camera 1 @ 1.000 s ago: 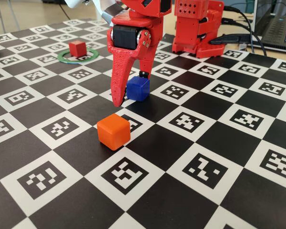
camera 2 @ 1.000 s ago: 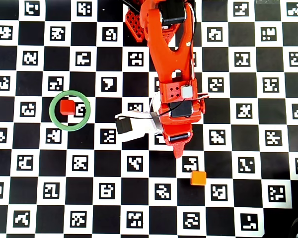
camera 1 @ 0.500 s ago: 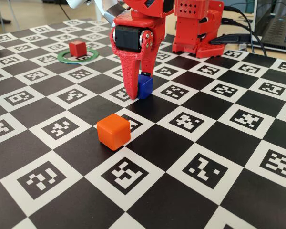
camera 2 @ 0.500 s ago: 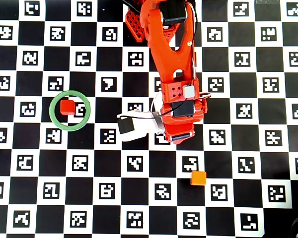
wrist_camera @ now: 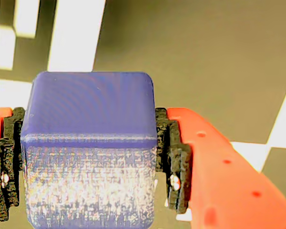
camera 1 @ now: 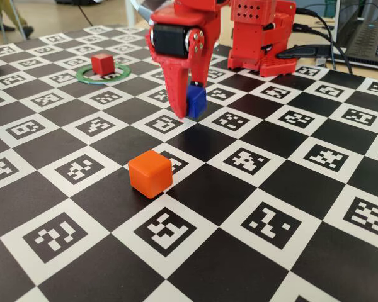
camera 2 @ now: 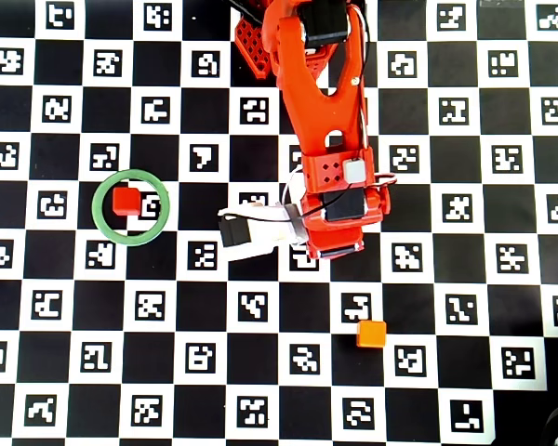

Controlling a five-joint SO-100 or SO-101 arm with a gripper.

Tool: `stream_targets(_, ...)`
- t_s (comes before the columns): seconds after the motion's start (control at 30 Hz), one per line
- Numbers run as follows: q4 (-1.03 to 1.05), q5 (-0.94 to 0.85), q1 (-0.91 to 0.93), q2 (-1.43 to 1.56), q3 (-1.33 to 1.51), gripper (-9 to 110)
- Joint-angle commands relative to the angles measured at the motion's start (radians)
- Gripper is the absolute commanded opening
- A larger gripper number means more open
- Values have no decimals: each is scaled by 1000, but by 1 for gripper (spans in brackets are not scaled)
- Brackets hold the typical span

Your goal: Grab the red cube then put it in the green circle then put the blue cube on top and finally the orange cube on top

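My red gripper (camera 1: 188,111) is shut on the blue cube (camera 1: 196,100) and holds it a little above the board. In the wrist view the blue cube (wrist_camera: 88,152) fills the space between the black pads (wrist_camera: 174,162) of my gripper (wrist_camera: 88,167). Seen from overhead, the gripper (camera 2: 333,249) hides the blue cube. The red cube (camera 2: 124,201) sits inside the green circle (camera 2: 130,241), toward its upper left, left of the arm. From the fixed view, the red cube (camera 1: 102,63) and green circle (camera 1: 87,78) are at the back left. The orange cube (camera 1: 150,173) lies alone on the board (camera 2: 371,334).
The board is a checkerboard of black squares and printed markers (camera 1: 271,223). The arm's red base (camera 1: 259,38) stands at the back. A laptop (camera 1: 365,34) and cables lie at the back right. A white and black camera module (camera 2: 246,232) sticks out left of the wrist.
The gripper shut on the blue cube, which stood on the board, and raised it. The hand drew back slightly toward the base. The red and orange cubes stayed put.
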Motion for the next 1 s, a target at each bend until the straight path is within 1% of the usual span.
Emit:
stream_targets(0.0,95,-89,130,158,-124,14)
stream_targets(0.2,179,-304,403,192,-195,14)
stream_targets(0.37,179,-474,626,169,-222,14)
stream_targets(0.53,160,-583,788,101,-276,14)
stream_targets(0.7,141,-652,865,75,-307,14)
stream_targets(0.97,147,-675,887,32,-360,14)
